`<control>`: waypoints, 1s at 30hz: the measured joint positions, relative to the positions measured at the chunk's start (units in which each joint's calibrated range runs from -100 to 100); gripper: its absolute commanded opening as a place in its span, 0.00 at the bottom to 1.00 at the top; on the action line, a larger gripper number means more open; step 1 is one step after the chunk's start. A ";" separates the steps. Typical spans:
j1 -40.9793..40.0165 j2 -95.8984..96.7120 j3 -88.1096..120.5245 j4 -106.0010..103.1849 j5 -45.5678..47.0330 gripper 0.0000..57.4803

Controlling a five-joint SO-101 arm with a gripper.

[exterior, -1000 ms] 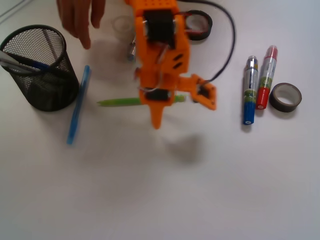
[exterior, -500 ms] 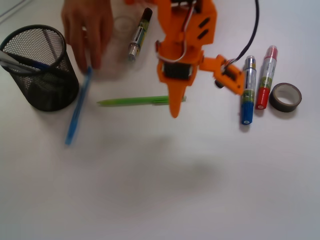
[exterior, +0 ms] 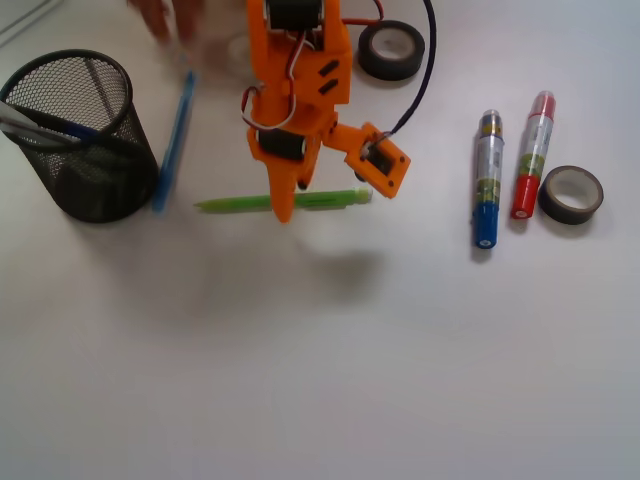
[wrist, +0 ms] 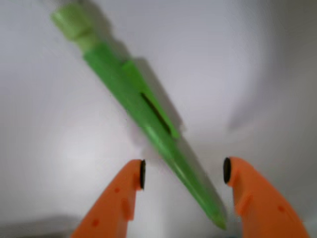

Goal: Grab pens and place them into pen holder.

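Orange plastic gripper [wrist: 183,173] held open over a slim lime-green pen [wrist: 143,111].
Pointed fingertips [wrist: 133,181] are seen either side of the glossy barrel, untouched, low in the frame.

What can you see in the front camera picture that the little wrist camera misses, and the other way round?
Only the front view shows the black mesh pen holder with pens already in it, the light blue pen lying beside it, two thick markers, two tape rolls, a blurred hand at the top edge and the orange arm itself.

Only the wrist view shows the two orange fingertips up close, apart, with the pen's narrow end between them, untouched.

Both show the lime green pen lying on the white table and the open gripper at it.
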 measured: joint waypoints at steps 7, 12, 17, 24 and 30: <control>1.11 -0.26 2.07 -0.35 0.68 0.32; 0.81 0.70 1.62 -0.35 0.93 0.32; 0.89 6.97 -8.18 5.70 0.98 0.32; 0.96 20.56 -31.27 19.78 1.03 0.08; 1.04 28.57 -44.92 27.90 1.03 0.01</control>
